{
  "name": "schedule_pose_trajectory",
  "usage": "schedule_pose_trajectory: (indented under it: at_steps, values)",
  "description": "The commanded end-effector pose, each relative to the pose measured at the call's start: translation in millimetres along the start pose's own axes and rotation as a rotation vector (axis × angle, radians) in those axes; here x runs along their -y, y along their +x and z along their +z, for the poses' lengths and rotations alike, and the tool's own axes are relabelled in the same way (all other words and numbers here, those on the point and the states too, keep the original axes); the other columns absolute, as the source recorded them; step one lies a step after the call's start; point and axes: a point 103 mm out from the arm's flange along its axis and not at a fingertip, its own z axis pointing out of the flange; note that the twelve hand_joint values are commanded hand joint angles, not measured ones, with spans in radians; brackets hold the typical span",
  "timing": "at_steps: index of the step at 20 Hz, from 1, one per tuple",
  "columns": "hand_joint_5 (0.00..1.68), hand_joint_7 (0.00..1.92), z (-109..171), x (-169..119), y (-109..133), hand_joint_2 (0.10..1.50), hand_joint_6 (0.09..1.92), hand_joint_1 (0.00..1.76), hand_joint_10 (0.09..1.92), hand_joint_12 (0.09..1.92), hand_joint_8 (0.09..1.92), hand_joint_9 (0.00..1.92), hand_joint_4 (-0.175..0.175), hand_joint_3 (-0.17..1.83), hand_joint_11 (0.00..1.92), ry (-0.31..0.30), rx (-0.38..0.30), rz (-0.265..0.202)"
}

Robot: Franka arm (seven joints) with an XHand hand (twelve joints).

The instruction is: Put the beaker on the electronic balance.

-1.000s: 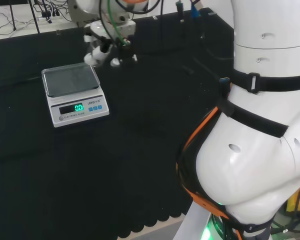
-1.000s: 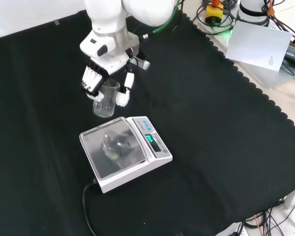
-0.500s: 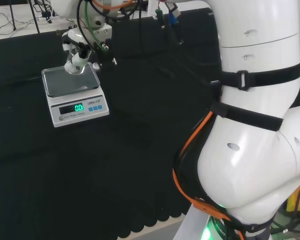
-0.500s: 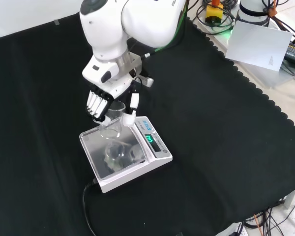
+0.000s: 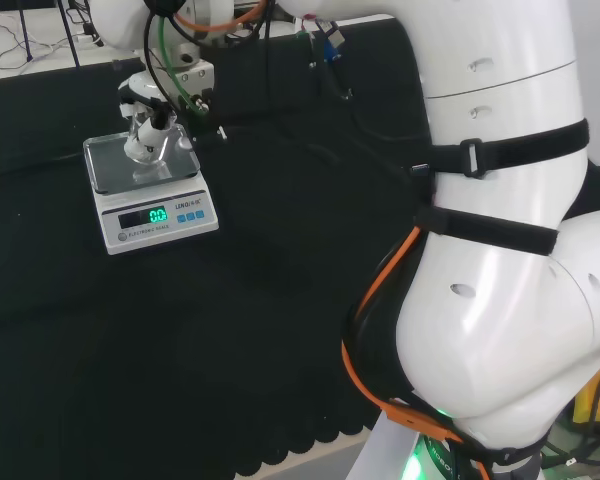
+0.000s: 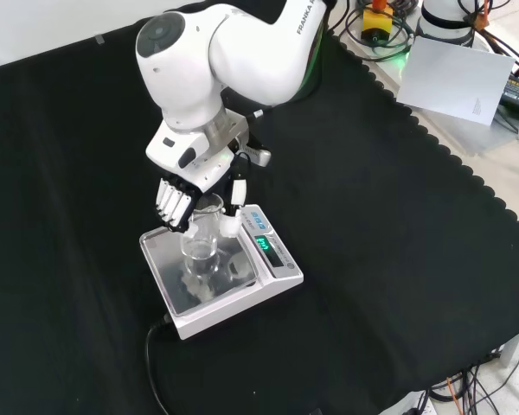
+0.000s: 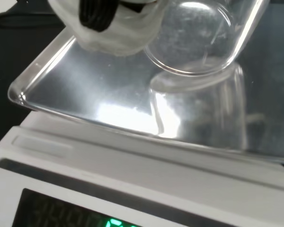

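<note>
On the black surface (image 6: 398, 259) you see the electronic balance (image 6: 277, 264). Above its steel pan (image 6: 177, 281), your robot hand (image 6: 180, 197) has its fingers curled round the clear beaker (image 6: 201, 238), upright just over the pan.

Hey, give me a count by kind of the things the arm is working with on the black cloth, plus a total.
Clear beaker: 1, held by the hand over the pan
Electronic balance: 1
Total: 2
</note>
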Motion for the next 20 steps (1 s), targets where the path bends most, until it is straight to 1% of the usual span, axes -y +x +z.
schedule_pose_trajectory:
  at_steps: [1, 3, 4, 5, 6, 7, 8, 10, 11, 12, 13, 14, 16, 17, 20]
  values:
    - [0.61, 0.5, 13, -7, 2, 1.27, 1.55, 1.32, 1.48, 1.21, 1.6, 0.8, -0.175, 0.03, 0.75, 0.026, 0.006, 0.003]
    - [0.61, 0.5, 14, -9, 2, 1.27, 1.55, 1.32, 1.48, 1.21, 1.6, 0.8, -0.175, 0.03, 0.75, 0.026, 0.002, 0.002]
    - [0.56, 0.5, 13, -10, 1, 1.25, 1.58, 1.3, 1.45, 1.2, 1.56, 0.79, -0.15, -0.05, 0.76, 0.027, -0.015, 0.002]
    - [0.47, 0.48, 11, -11, 0, 1.22, 1.59, 1.27, 1.38, 1.21, 1.43, 0.78, -0.123, -0.11, 0.74, 0.026, -0.03, -0.001]
    - [0.37, 0.44, 9, -12, 0, 1.17, 1.54, 1.24, 1.25, 1.24, 1.3, 0.77, -0.103, -0.14, 0.68, 0.019, -0.031, -0.004]
    - [0.28, 0.4, 7, -12, 0, 1.13, 1.44, 1.22, 1.14, 1.27, 1.2, 0.76, -0.09, -0.16, 0.6, 0.013, -0.029, -0.008]
    - [0.22, 0.36, 5, -12, 0, 1.1, 1.31, 1.2, 1.05, 1.3, 1.14, 0.74, -0.081, -0.17, 0.53, 0.005, -0.027, -0.011]
    - [0.08, 0.14, 0, -11, 0, 1.01, 0.73, 1.11, 0.96, 1.41, 0.97, 0.52, -0.05, -0.17, 0.28, -0.012, -0.024, -0.016]
    - [0.05, 0.07, -1, -10, -1, 0.98, 0.5, 1.08, 0.95, 1.46, 0.86, 0.41, -0.036, -0.17, 0.17, -0.019, -0.021, -0.015]
    - [0.03, 0.04, -3, -8, -2, 0.94, 0.29, 1.01, 0.93, 1.47, 0.71, 0.29, -0.02, -0.17, 0.09, -0.033, -0.017, -0.012]
    - [0.02, 0.02, -4, -6, -3, 0.91, 0.15, 0.96, 0.92, 1.46, 0.57, 0.19, -0.006, -0.17, 0.05, -0.039, -0.014, -0.011]
    - [0.01, 0.01, -5, -6, -3, 0.88, 0.09, 0.91, 0.91, 1.45, 0.45, 0.12, 0.003, -0.17, 0.02, -0.04, -0.015, -0.011]
    - [0.0, 0.0, -8, -4, -6, 0.84, 0.09, 0.84, 0.9, 1.4, 0.16, 0.04, 0.018, -0.16, 0.0, -0.048, -0.017, -0.008]
    - [0.0, 0.0, -10, -2, -7, 0.83, 0.09, 0.82, 0.88, 1.38, 0.09, 0.02, 0.023, -0.16, 0.0, -0.057, -0.022, -0.009]
    - [0.0, 0.0, -14, 3, -10, 0.79, 0.09, 0.74, 0.81, 1.29, 0.09, 0.0, 0.036, -0.15, 0.0, -0.087, -0.027, -0.015]
